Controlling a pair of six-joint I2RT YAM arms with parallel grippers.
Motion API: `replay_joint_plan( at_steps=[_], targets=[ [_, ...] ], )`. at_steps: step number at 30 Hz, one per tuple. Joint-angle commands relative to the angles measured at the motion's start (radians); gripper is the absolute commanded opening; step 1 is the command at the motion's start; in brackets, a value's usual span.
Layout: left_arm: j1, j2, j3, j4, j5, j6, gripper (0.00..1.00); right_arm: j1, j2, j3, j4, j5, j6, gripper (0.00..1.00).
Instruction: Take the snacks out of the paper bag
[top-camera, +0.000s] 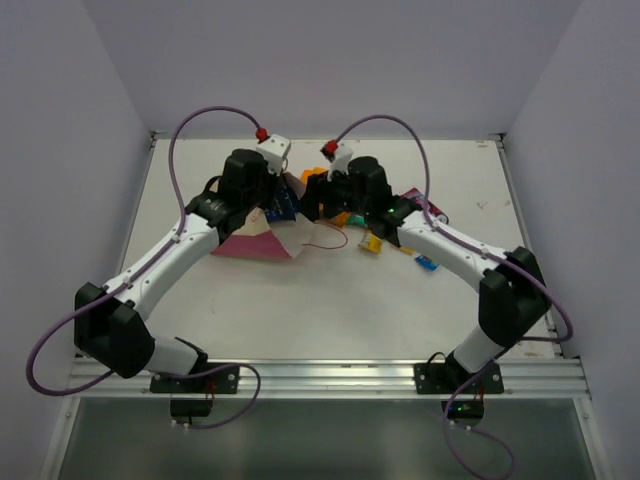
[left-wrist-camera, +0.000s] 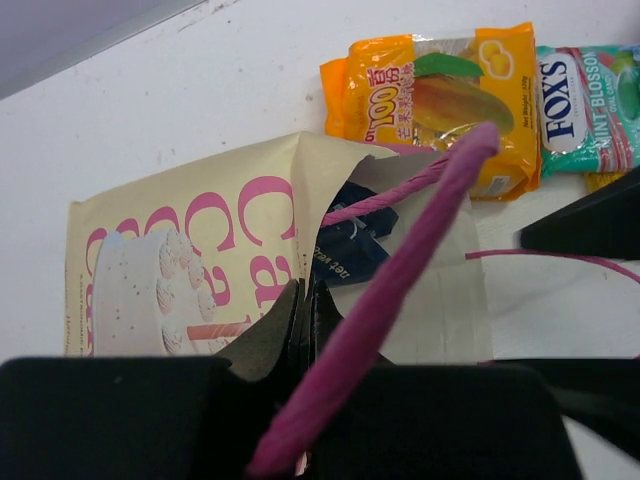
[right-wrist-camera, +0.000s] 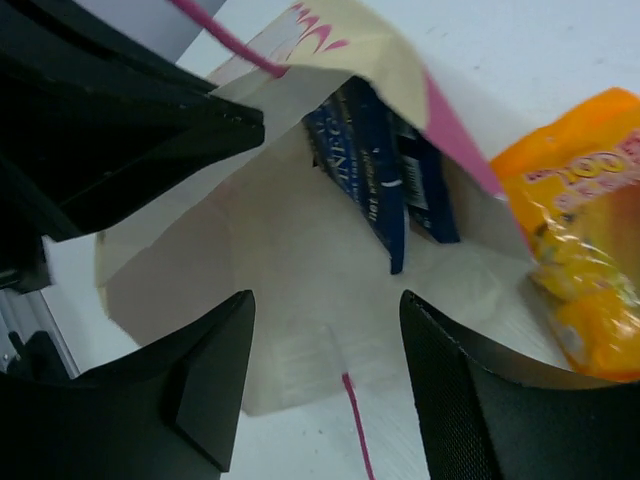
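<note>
White matte tabletop (top-camera: 330, 310), pale grey walls (top-camera: 330, 60); pink-cream paper gift bag (left-wrist-camera: 180, 240) lying on tabletop, left gripper (left-wrist-camera: 305, 320) pinching bag rim, right gripper (right-wrist-camera: 328, 300) spread at bag mouth, empty.

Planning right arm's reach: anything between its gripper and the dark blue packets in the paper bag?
Nothing visible. The right gripper is open at the mouth of the cream paper bag; the glossy dark blue packets lie straight ahead. A thin pink cord lies below.

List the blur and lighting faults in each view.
Top view: even light, faint shadows, no glare. Left wrist: the cord near the lens is blurred, the orange packet sharp. Right wrist: soft all over, the orange packet most.
</note>
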Motion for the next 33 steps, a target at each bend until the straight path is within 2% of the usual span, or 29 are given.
replay_joint_plan(
  at_steps=[1,7,14,18,19,21,22,24,30,33],
  targets=[
    [0.004,-0.030,0.061,-0.036,0.025,-0.026,0.00,0.068,0.137,0.089,0.137,-0.070,-0.106,0.63],
    [0.004,-0.053,0.058,-0.047,0.057,-0.029,0.00,0.083,0.278,0.147,0.204,0.014,-0.105,0.70],
    [0.004,-0.074,0.050,-0.056,0.103,-0.035,0.00,0.083,0.386,0.202,0.204,0.008,-0.123,0.68],
    [0.004,-0.084,0.050,-0.049,0.111,-0.041,0.00,0.086,0.429,0.241,0.197,-0.049,-0.125,0.54],
    [0.004,-0.085,0.047,-0.047,0.109,-0.041,0.00,0.086,0.427,0.238,0.197,-0.053,-0.126,0.41],
    [0.004,-0.084,0.041,-0.035,0.085,-0.041,0.00,0.086,0.395,0.209,0.203,-0.060,-0.128,0.27],
    [0.005,-0.084,0.030,-0.029,0.075,-0.040,0.00,0.085,0.374,0.196,0.203,-0.058,-0.134,0.14],
    [0.004,-0.075,0.015,-0.014,0.030,-0.035,0.00,0.086,0.293,0.149,0.189,-0.049,-0.146,0.02],
    [0.008,-0.013,-0.007,-0.009,-0.116,-0.023,0.00,0.065,0.082,0.116,0.007,-0.049,-0.175,0.00],
    [0.014,0.022,-0.014,-0.010,-0.164,-0.018,0.00,0.013,-0.010,0.124,-0.090,-0.060,-0.163,0.00]
  ],
)
